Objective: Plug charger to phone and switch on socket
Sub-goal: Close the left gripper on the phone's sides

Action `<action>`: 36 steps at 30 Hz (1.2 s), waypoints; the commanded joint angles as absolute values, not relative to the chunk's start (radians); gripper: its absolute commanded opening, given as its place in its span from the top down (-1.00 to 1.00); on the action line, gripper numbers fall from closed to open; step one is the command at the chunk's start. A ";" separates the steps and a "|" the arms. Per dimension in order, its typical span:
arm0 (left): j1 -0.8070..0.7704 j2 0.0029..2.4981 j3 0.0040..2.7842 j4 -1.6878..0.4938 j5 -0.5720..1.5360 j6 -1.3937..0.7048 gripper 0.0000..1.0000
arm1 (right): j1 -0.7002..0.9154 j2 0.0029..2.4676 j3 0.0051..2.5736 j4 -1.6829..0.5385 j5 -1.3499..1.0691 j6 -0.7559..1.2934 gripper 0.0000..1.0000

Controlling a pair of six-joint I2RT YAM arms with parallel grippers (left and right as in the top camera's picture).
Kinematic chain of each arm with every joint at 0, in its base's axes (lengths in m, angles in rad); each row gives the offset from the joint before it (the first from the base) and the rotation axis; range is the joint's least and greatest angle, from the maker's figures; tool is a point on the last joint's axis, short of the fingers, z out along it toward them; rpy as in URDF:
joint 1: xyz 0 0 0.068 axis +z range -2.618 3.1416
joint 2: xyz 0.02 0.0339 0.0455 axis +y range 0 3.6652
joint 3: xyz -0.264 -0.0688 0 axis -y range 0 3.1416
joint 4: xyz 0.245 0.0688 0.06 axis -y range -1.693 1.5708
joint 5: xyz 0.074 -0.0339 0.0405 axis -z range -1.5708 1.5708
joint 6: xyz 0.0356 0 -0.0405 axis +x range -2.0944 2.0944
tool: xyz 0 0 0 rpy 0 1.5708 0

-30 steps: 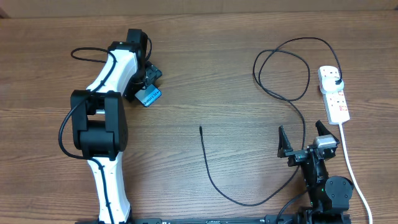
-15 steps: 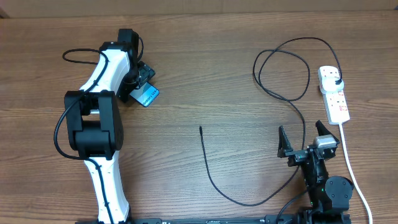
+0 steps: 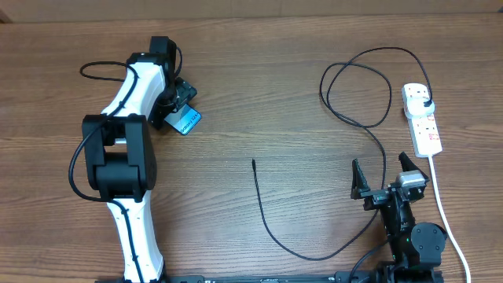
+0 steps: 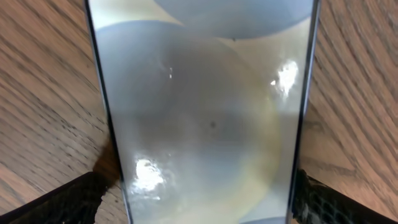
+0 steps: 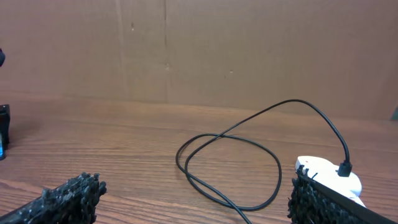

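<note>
The phone (image 3: 188,122) lies flat at the left, its lit blue screen facing up; in the left wrist view the phone (image 4: 205,112) fills the frame. My left gripper (image 3: 178,101) is over its far end, open, with a finger on each side of the phone (image 4: 68,199). The charger's slim tip (image 3: 253,163) lies loose mid-table. Its black cable (image 3: 314,257) curves right and loops (image 5: 227,165) up to the plug (image 3: 425,102) seated in the white socket (image 3: 424,126). My right gripper (image 3: 383,174) stands open and empty, left of the socket (image 5: 326,177).
The socket's thick white cord (image 3: 445,216) runs down the right side past my right arm. A cardboard wall (image 5: 199,50) stands behind the table. The left arm's own black cable (image 3: 102,69) loops at the far left.
The left arm shifted slightly to the left over the phone, then held still. The right arm, cable and socket have not moved.
</note>
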State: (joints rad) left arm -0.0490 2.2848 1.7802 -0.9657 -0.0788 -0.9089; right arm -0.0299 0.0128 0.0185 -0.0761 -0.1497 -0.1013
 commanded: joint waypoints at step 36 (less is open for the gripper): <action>-0.066 2.319 1.787 -0.968 -0.085 -0.965 -1.00 | -0.022 0.003 0.008 -0.072 -0.147 -0.102 -1.00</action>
State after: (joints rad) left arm -0.0593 2.2848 1.7809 -0.9661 -0.0830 -0.9443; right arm -0.0299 0.0128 0.0185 -0.0761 -0.1497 -0.1013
